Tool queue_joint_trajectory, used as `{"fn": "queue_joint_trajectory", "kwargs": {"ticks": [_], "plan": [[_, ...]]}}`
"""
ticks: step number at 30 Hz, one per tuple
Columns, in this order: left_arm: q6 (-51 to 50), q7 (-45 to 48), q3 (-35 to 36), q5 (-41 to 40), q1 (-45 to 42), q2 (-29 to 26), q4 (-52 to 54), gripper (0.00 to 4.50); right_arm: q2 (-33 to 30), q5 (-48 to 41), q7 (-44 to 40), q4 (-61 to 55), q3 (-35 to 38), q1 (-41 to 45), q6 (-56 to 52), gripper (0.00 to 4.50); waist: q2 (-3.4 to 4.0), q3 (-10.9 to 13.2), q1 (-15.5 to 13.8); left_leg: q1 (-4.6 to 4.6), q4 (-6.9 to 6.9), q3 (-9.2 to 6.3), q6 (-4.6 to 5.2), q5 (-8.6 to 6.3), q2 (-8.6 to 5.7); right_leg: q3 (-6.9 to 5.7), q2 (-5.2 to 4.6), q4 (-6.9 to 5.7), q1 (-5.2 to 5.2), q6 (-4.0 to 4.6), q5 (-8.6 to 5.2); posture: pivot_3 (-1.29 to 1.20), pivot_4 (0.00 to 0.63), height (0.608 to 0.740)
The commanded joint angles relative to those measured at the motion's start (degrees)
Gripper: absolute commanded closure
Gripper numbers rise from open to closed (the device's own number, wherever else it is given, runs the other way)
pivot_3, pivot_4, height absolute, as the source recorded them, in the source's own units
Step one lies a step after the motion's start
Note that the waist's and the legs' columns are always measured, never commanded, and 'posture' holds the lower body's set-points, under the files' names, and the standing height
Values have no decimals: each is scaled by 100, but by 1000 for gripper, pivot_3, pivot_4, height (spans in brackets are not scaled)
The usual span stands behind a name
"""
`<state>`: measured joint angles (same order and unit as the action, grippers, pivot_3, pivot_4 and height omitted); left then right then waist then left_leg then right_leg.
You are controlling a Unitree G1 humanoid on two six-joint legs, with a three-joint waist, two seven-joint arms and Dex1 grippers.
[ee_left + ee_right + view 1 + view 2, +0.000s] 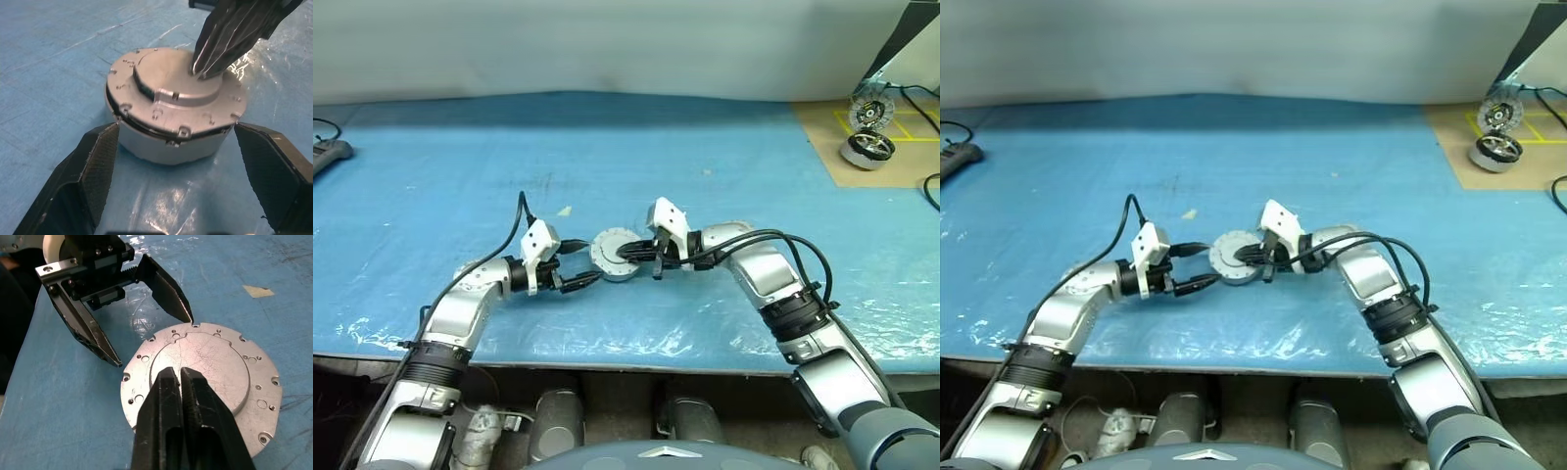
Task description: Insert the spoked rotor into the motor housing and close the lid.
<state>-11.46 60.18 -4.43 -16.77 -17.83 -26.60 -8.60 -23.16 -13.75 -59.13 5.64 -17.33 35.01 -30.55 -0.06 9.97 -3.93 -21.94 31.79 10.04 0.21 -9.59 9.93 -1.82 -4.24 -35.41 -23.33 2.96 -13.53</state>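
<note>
Your left end effector (171, 147): wide open, housing (171, 144) between its fingers, contact unclear | your right end effector (181, 377): nearly shut, empty, tips on closed lid (205, 367) | housing on blue surface (460, 166)

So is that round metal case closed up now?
Yes. The lid lies flat, smooth face up, on the motor housing; the right gripper presses it.
</note>
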Motion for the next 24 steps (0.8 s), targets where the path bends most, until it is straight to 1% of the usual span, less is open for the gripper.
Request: {"fn": "queue_joint_trajectory", "kwargs": {"ticks": [1, 2, 5, 7, 8, 9, 11, 17, 24], "plan": [[91, 63, 122, -123, -35, -60, 124, 469, 47, -486, 69, -594, 498, 146, -327, 3232, 0, 0, -3, -2, 0, 0, 0, 0, 0, -1, 0, 0, -2, 0, 0, 0, 150, 740], [62, 53, 122, -134, -36, -56, 159, 469, 38, -519, 81, -682, 521, 159, -388, 2809, 0, 0, -3, -4, 0, 0, 1, 1, 0, -1, 0, 1, -2, 0, 0, 0, 150, 740], [-30, -6, 101, -145, -50, -37, 281, 469, 29, -477, 163, -880, 489, 182, -441, 1719, 0, 0, -1, -4, -2, 0, 2, 1, 1, -2, 1, 2, -3, 0, 0, 0, 150, 740], [-106, -56, 85, -152, -51, -24, 378, 469, 56, -361, 291, -878, 430, 198, -395, 1086, 0, 0, 0, -3, -3, 0, 1, 0, 2, -2, 1, 2, -3, 0, 0, 0, 150, 740], [-143, -80, 78, -156, -52, -20, 421, 469, 72, -297, 353, -850, 382, 198, -373, 692, 0, 0, -1, -3, -2, 0, 0, 0, 1, -2, 1, 2, -2, 0, 0, 0, 150, 740], [-188, -116, 81, -161, -60, -20, 456, 469, 78, -115, 467, -775, 271, 195, -266, 381, 0, 0, -1, -3, -2, 0, -1, 0, 1, -2, 0, 1, -2, 0, 0, 0, 150, 740], [-253, -126, 133, -201, -57, -71, 450, 469, 81, 167, 590, -606, 53, 183, -150, 381, 0, 0, 2, -2, -1, 0, -2, 0, 0, -2, 0, 1, -2, 0, 0, 0, 150, 740], [-283, 40, 219, -303, 90, -294, 354, 469, 124, 182, 506, -495, -51, 146, -150, 381, 0, 0, 3, -6, -4, 0, -3, 1, 0, -1, 1, 3, -7, 0, 0, 0, 150, 740], [3, 62, 183, -189, 170, -292, 123, 469, 133, 559, 448, -84, -395, 76, 232, 381, 0, 0, 1, -4, -2, 0, -2, 0, 0, -1, 0, 1, -4, 0, 0, 0, 150, 740]]}}
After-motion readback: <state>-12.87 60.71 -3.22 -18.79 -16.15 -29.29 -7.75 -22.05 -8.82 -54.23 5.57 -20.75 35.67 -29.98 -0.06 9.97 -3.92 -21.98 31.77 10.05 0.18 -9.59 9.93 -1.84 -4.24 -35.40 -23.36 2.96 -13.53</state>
